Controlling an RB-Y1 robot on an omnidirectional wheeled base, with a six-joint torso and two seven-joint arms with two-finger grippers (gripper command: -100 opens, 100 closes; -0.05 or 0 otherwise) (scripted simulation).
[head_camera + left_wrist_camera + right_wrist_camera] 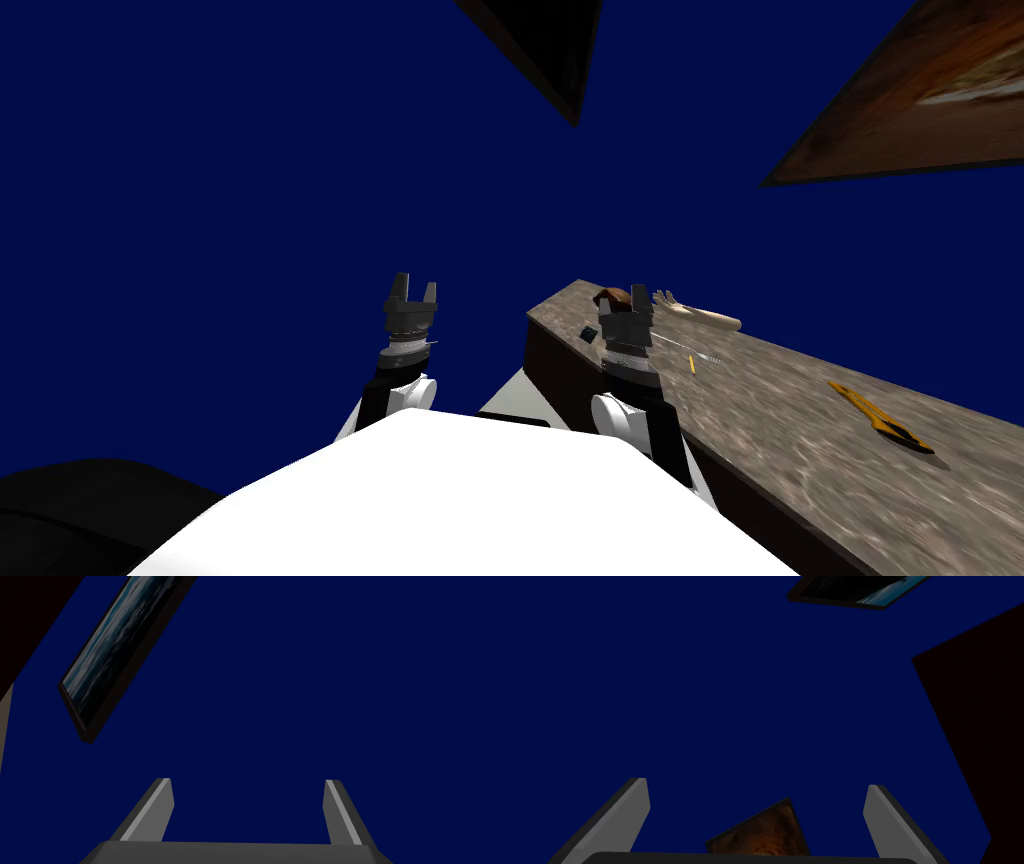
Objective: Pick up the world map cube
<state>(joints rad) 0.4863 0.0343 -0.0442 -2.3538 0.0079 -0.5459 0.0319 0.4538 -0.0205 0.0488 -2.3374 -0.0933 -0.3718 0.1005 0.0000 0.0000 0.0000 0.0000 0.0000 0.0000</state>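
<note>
Beside a speckled grey-brown stone surface (800,420).
Right pincer (640,297) over its end, left pincer (416,285) alongside; both gape empty.

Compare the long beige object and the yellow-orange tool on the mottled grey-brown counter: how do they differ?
Colour: the long beige object is pale, the yellow-orange tool bright. Place: the beige object lies near the end of the mottled grey-brown counter, by the right gripper; the tool lies well away from it. Shape: the beige object has short prongs at one end; the tool narrows to a dark tip. Both are slender and lie flat.
</note>
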